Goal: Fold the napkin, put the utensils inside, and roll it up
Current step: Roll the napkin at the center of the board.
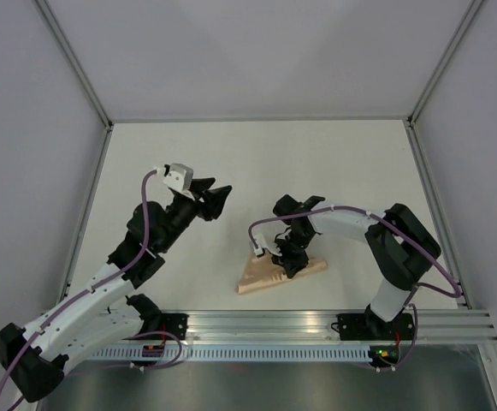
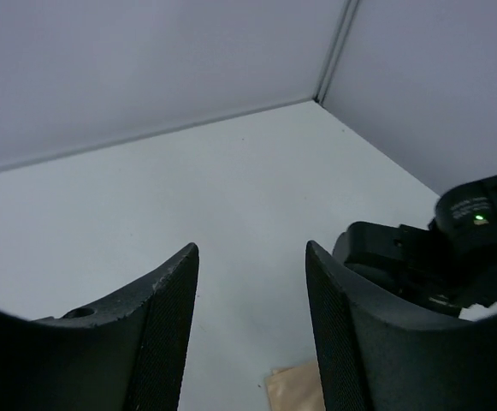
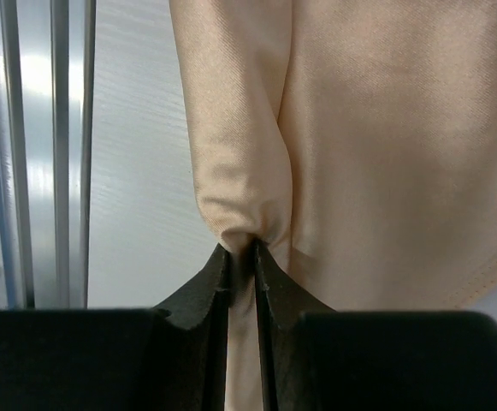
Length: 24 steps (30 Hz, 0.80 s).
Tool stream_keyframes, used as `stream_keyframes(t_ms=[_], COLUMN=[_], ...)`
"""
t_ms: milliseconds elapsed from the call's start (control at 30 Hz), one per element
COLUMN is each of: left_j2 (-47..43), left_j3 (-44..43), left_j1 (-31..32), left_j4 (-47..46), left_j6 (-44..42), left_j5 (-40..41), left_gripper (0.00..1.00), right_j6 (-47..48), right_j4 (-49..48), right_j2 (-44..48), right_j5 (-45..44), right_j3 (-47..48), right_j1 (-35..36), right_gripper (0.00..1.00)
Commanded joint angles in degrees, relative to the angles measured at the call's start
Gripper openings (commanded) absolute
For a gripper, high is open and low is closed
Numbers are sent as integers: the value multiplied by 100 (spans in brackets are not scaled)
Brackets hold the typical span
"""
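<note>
Tabletop (image 1: 257, 163): white and flat from overhead, boxed in by pale grey walls, with a ribbed metal rail (image 1: 316, 324) along the near edge.
Napkin (image 1: 261, 278): light orange-tan, folded into a rough triangle. It lies just beyond the rail, near the base of the right arm (image 1: 351, 221).
Right jaws: pointed down onto the middle of the napkin and touching it, with the right arm curling over from the right side.
Left jaws: lifted above the tabletop on the left arm (image 1: 137, 248), left of the napkin and farther back, well apart from it.

Left fingers (image 2: 162, 325): at the left wrist, two dark ribbed pads stand apart with only bare tabletop between them. They are released and grasp nothing.
Napkin corner (image 2: 295, 390): a small tan patch at the bottom edge, beyond the gap and close to the right-hand finger. I cannot tell whether they touch.
Right arm housing (image 2: 453, 240): black, with a small green light, off to the right.

Right fingers (image 3: 201, 291): at the right wrist, clenched together on a pinched-up ridge of the napkin.
Napkin cloth (image 3: 376, 154): it gathers into the fingertips and spreads away beyond them, filling most of the view.
Rail (image 3: 43, 154): at the left, with a strip of tabletop (image 3: 137, 171) between it and the cloth.
</note>
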<state>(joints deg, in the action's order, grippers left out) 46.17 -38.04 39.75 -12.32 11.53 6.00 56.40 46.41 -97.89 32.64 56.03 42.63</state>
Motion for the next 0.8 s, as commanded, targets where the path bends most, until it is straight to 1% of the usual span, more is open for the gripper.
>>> stream_keyframes(t_ms=[0,33,67,133,167,233,267,300,333,433,467,567,633,667,767], left_j2=[-178,-187,-170,-100,74,303,409,688,822,1288,1419,1956,2411,2553,2827], left_j3=[104,95,95,43,-36,-89,-81,-81,-81,16,112,218,288,332,551], left_j1=[269,384,637,928,1260,1640,2042,2229,2570,2985,3239,3714,3934,4127,4445], left_j4=[-420,-421,-421,-299,-219,-78,-8,1,36,-7,-138,-245,-464,-526,-1140], left_j6=[-1046,-1396,-1556,-1959,-2109,-2521,-2655,-2778,-2936,-3025,-3025,-2973,-2902,-2876,-2841], left_j5=[-389,-389,-389,-249,-153,154,286,427,672,902,964,1245,1482,1561,2070], left_gripper=[59,60,62,63,63,63,62,62,62,62,62,62,62,62,62], right_j6=[266,240,222,179,161,108,82,55,29,-50,-59,-112,-129,-138,-173], right_j4=[228,219,219,254,254,237,228,210,202,158,149,96,105,96,87], right_j2=[-898,-986,-1109,-1224,-1311,-1364,-1399,-1417,-1461,-1540,-1593,-1663,-1690,-1707,-1734], right_j5=[-241,-267,-285,-302,-320,-355,-364,-373,-373,-390,-390,-390,-408,-425,-443], right_j3=[-66,-5,91,197,285,338,373,391,435,488,496,505,514,523,532], right_j1=[-123,-132,-150,-211,-220,-238,-247,-264,-255,-264,-273,-282,-273,-282,-290], right_gripper=[1,1,1,0,1,1,0,1,0,0,1,0,0,0,0])
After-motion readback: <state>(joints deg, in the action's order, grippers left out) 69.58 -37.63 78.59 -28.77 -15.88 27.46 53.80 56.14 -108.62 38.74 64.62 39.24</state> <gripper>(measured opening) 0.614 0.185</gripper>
